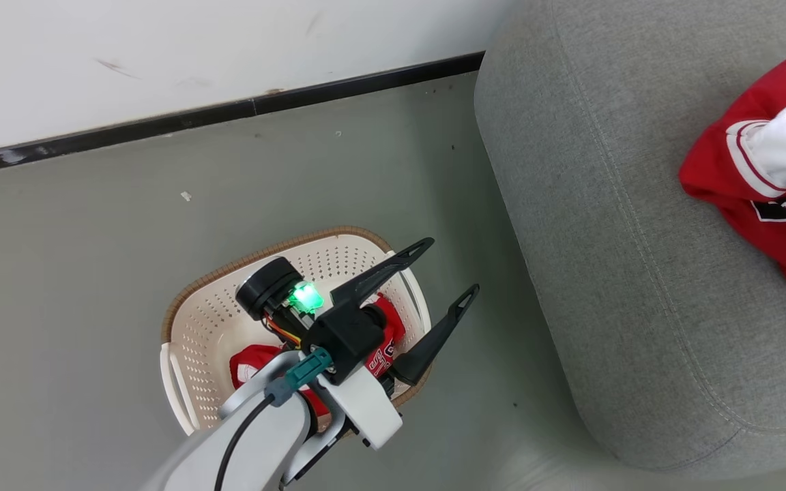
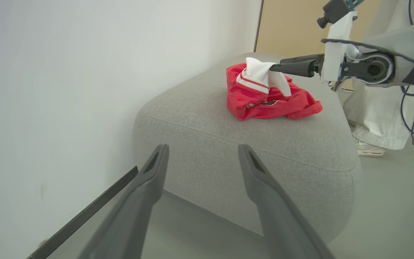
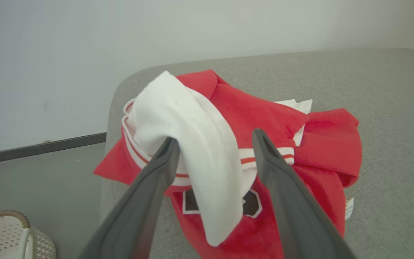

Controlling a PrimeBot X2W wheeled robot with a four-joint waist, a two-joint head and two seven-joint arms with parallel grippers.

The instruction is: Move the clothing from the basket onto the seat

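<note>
Red collared garment [image 1: 748, 184] heaped on seat [image 1: 604, 239] | right gripper [image 3: 215, 138] spread, straddling its white collar [image 3: 199, 151], one finger touching | second red garment [image 1: 251, 359] in basket [image 1: 202, 327], mostly hidden behind left arm [image 1: 263, 436] | left gripper [image 1: 450, 266] spread, empty, above basket

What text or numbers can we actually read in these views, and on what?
No text is fully legible.
On the red garment in the basket: white lettering, partly behind the left gripper, too small to read.
On the collared garment on the seat: a black patch edged white, mostly covered by the white collar, unreadable.
</note>
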